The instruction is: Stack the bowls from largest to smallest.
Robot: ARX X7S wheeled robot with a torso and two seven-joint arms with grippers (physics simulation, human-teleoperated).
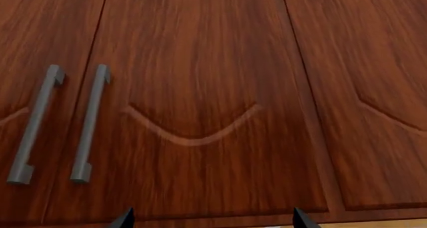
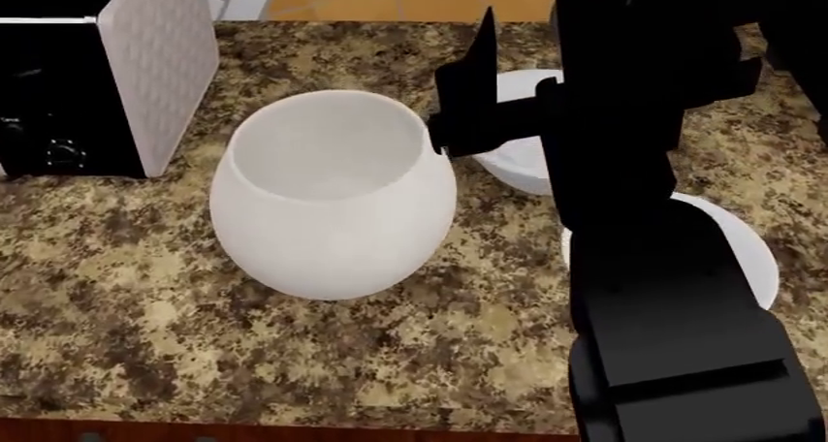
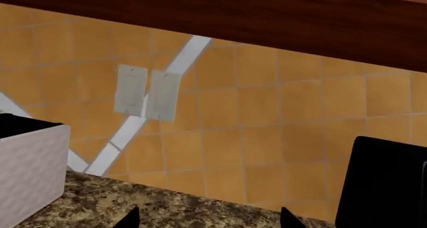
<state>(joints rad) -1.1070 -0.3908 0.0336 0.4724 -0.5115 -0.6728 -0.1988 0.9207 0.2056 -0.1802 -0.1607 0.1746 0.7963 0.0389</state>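
Observation:
The big off-white globe-shaped bowl (image 2: 330, 205) stands upright in the middle of the granite counter (image 2: 130, 316). One small white flared bowl (image 2: 518, 166) sits just behind it to the right, partly hidden by my right arm. The other small white bowl (image 2: 748, 253) sits at the right, mostly hidden by the same arm. My right gripper (image 3: 207, 219) is open and empty, raised over the first small bowl; one finger (image 2: 476, 69) shows beside the big bowl's rim. My left gripper (image 1: 213, 220) is open and empty, facing wooden cabinet doors, and is out of the head view.
A quilted-pattern grey-white box (image 2: 162, 69) stands at the back left against a black appliance (image 2: 46, 93). An orange tiled wall with a socket plate (image 3: 145, 93) lies behind the counter. Cabinet doors carry grey handles (image 1: 90, 123). A black block (image 3: 387, 183) stands at the right.

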